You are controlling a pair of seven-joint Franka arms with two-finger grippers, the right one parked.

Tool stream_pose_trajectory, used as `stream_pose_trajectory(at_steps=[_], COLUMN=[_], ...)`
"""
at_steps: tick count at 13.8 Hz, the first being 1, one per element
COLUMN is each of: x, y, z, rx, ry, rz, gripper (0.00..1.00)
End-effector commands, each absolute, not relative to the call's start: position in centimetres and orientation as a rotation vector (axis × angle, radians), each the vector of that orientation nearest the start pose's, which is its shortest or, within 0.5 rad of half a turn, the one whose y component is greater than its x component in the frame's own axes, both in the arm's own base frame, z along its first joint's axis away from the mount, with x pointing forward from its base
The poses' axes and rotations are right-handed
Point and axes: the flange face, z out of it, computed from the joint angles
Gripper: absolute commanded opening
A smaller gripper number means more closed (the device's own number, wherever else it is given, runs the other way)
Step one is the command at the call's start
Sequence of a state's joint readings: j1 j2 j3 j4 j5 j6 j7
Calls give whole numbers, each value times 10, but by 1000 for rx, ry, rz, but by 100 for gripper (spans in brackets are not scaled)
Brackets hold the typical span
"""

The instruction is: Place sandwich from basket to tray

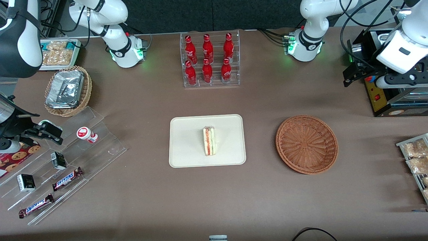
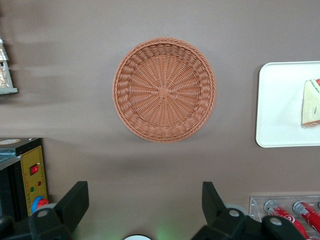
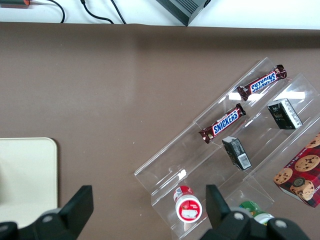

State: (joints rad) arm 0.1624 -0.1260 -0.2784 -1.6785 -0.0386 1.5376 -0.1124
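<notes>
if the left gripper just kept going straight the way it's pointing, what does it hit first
Probably bare brown table. The left gripper is open, empty and aimed down at the tabletop, with the empty wicker basket ahead of its fingers, not under them. Depth is unclear, so the basket's near rim is an outside chance.

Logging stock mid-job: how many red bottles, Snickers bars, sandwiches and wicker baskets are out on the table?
Red bottles: 6
Snickers bars: 2
Sandwich, on the tray: 1
Wicker baskets: 2, the empty reddish-brown basket and the tan basket with foil containers
Total: 11
Pincer open, above the table.
</notes>
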Motion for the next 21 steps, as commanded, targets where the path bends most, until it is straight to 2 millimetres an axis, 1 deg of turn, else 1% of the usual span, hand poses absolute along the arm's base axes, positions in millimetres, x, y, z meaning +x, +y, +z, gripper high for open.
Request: stream_pose_trajectory(at_steps=[1,3,5,8,15,16,17,21], x=[518,519,518,519,523,523,525,529], y=[-69,-69,-74,-70,-70,-70,-70,-68], z=[637,642,645,650,653,657,653,652], rx=[-3132,-3133,-3128,-3120,-3114,-3116,-3117,-3117], ry=[-8,-3,11,3,12,17,20,17], rz=[46,29,21,0,-16,-27,-18,-16], gripper=[100,100,100,100,100,100,100,100])
